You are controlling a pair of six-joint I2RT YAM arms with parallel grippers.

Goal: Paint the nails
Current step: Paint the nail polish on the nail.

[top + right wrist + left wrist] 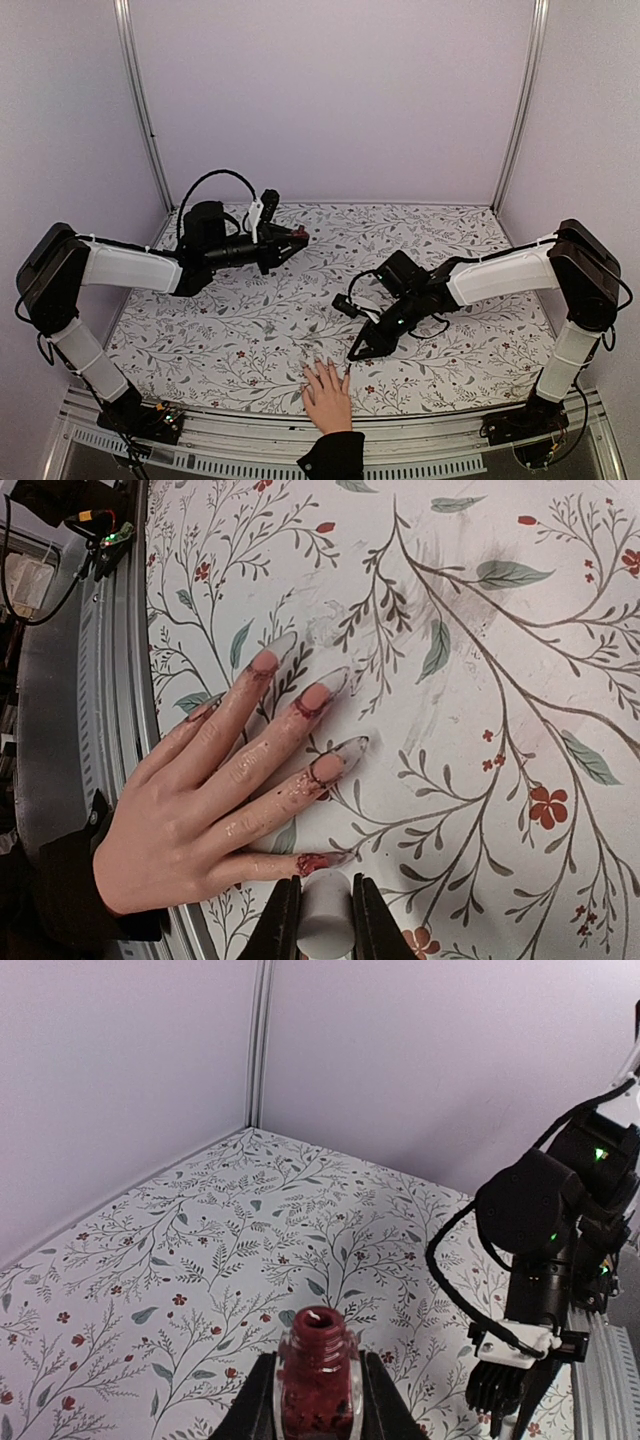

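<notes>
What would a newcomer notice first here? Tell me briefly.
A person's hand lies flat at the near edge of the table, its long nails smeared red at the base. The robot's left hand grips an open dark-red bottle farther back; the right hand holds a white cap beside the fingers.

Open tabletop (480,730) beyond the nails (328,687)

You have a white tabletop cover (430,225) patterned with grey-green sprigs and small red flowers. The nail polish bottle (318,1380) is dark red, the cap (325,925) white. The nails (345,748) are pale, smeared dark red; the hand (170,830) light-skinned, its cuff (333,455) black.
</notes>
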